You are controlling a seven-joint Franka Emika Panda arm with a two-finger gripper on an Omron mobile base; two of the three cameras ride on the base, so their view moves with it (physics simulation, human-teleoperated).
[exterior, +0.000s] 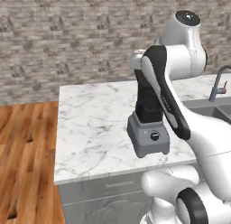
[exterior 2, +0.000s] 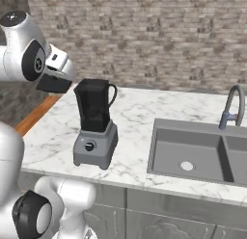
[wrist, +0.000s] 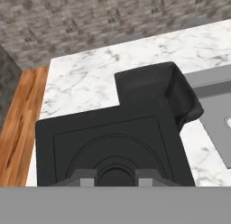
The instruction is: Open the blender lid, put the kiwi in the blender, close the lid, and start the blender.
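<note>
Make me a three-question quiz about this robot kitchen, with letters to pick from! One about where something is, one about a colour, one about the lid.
1. In the right base view, where is the blender from the sink?
A. left of it
B. right of it
C. inside it

2. What colour is the blender's base?
A. red
B. grey
C. yellow

3. The blender lid is
A. on the jar
B. lying beside the base
C. off the jar, held by the gripper

Answers:
1 A, it stands on the counter left of the basin.
2 B, the boxy bottom is grey.
3 C, the jar top is open and the fingers clamp the slab.
</note>
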